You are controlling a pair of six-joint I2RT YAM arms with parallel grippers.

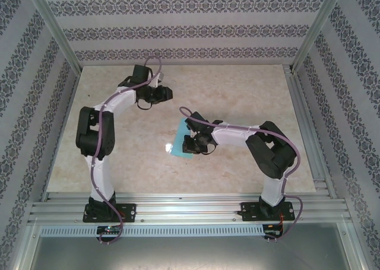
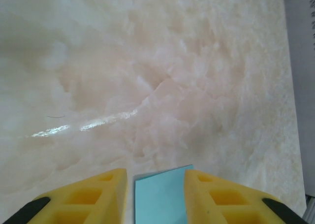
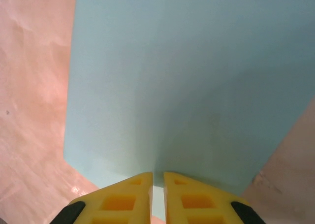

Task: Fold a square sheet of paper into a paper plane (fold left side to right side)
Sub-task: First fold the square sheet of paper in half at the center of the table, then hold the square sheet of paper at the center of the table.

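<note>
Your right claw is slightly open at the near edge of the square sheet of paper. The sheet sits mid-surface and stretches away ahead of that claw. Your left claw hangs open, farther back and to the left, and a corner of the sheet shows in its gap. The right arm is the nearer one, so I judge the fold should be led from there.

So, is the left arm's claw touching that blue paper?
No: seen from above, the left claw sits well apart from the blue paper, which lies at the right claw.
</note>
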